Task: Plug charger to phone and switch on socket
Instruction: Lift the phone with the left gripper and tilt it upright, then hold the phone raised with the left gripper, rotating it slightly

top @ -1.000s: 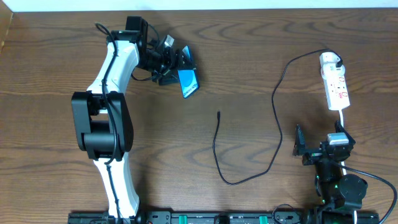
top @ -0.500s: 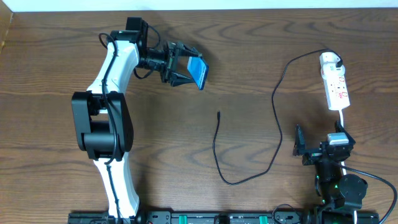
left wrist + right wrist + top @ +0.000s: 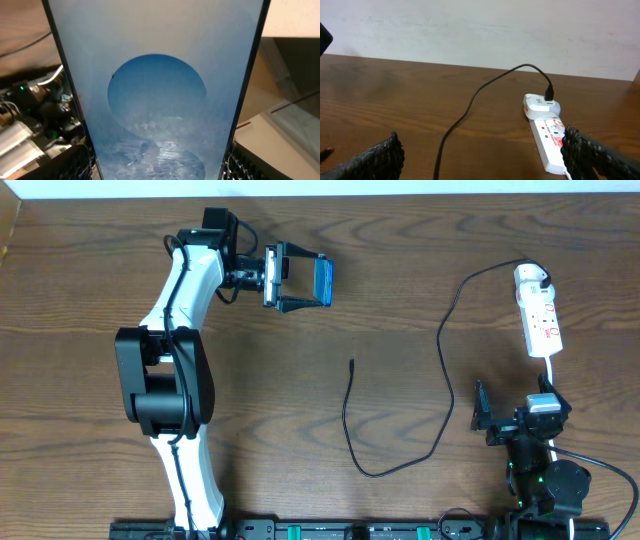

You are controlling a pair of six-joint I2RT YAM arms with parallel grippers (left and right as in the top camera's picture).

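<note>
One change — left gripper (image 3: pixel 312 280), clamping the phone (image 3: pixel 324 280), has rotated; right gripper (image 3: pixel 481 147) gapes empty.

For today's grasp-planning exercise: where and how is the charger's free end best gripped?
Pinch just behind the plug tip, descending from above with jaws spanning the cable: it lies flat on the table, straight there, with bare wood either side.

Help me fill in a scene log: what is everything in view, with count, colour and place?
phone: one, blue screen, far middle, held in the left gripper
charger: one, black, runs from the socket, free tip lying mid-table
socket: one, white with red markings, far right
table: one, brown wood
left gripper: one, black, closed on the phone
right gripper: one, black, near right, open, holding nothing
</note>
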